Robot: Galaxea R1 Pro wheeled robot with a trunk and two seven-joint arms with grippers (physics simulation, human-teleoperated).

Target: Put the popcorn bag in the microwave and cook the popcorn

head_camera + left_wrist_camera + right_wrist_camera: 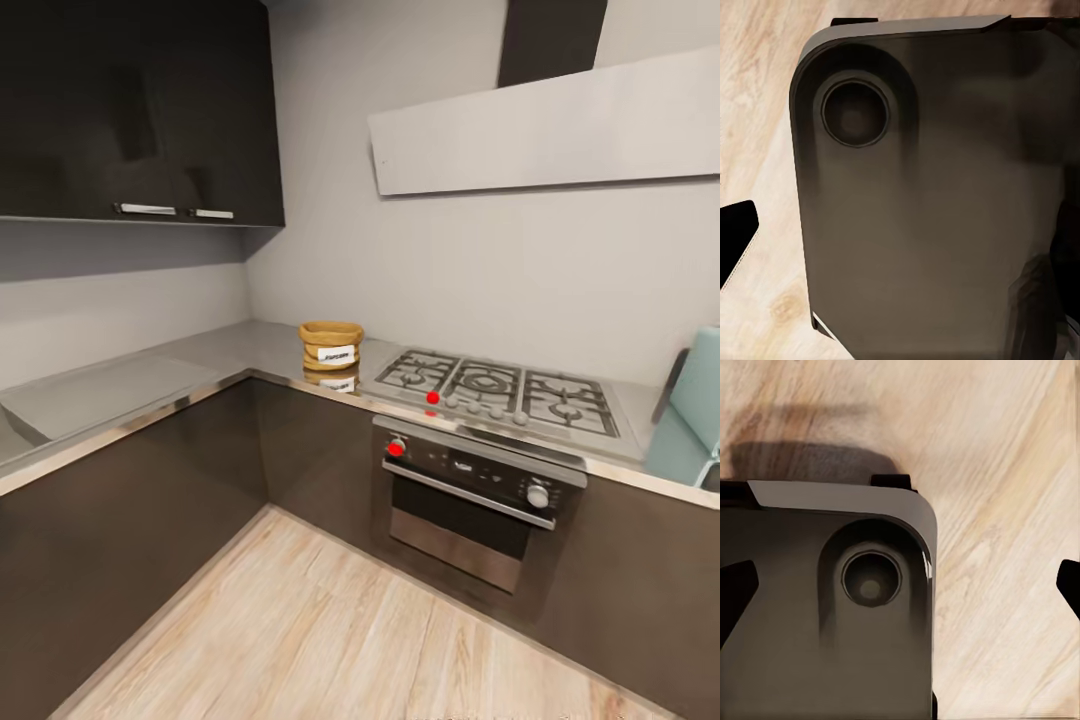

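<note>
The popcorn bag (330,345), a small tan sack with a rolled rim and a white label, stands on the grey countertop (190,370) near the corner, just left of the gas hob. No popcorn is visible from here. The pale-blue microwave (697,405) sits on the counter at the far right, cut off by the picture's edge. My left gripper (900,232) hangs over my dark base and the wood floor; one dark fingertip (736,241) sits at the view's edge. My right gripper (904,589) is open and empty, its fingertips (735,598) wide apart.
A grey gas hob (500,388) with a black-and-steel built-in oven (470,490) below lies between bag and microwave. Dark base cabinets (130,520) form an L around a wooden floor (330,630). Dark wall cabinets (140,110) and a range hood (545,130) hang above.
</note>
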